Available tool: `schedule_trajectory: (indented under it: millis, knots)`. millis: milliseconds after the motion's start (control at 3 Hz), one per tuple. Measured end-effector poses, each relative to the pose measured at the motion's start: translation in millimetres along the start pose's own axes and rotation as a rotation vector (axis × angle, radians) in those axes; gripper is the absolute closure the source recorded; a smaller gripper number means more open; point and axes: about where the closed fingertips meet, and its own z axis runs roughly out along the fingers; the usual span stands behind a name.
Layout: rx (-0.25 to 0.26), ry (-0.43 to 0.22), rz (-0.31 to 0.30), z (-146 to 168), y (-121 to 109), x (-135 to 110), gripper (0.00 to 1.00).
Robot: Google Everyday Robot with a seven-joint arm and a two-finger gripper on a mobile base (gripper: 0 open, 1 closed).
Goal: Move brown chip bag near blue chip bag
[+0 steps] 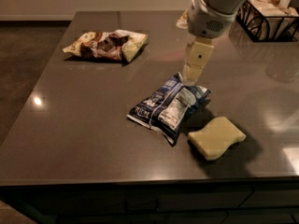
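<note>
Camera view, first question: where is the gripper (191,76)?

— It hangs from the white arm (212,8) and points down, about the middle of the dark table (84,125), a little toward the right edge. Its cream tip is at the far end of the blue chip bag (169,105). If the tip touches the bag or is only just above it, I cannot tell.

Is the gripper open or closed?

— This I also cannot tell (from this side it looks like one cream block).

And the brown chip bag (106,45)?

— It lies flat near the far left corner of the tabletop, with its pale end toward the right. It is well apart from the gripper and from the blue bag.

How does the blue bag lie?

— Flat and diagonal, the white label panel facing up. One end points to the near edge, the other end to the far right.

What else is on the table?

— A pale yellow sponge (216,136), just beside the blue bag on its right, close to the near edge. A black wire basket (268,15) stands at the far right corner, with pale things inside that I cannot name.
</note>
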Motion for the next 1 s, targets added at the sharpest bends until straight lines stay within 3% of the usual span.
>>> schedule_trajectory:
  millis: [333, 667, 1000]
  knots:
    - [-0.029, -0.024, 0.035, 28, -25, -15, 0.0]
    - [-0.046, -0.065, 0.192, 78, -76, -40, 0.0]
    - [-0.03, -0.092, 0.294, 98, -99, -53, 0.0]
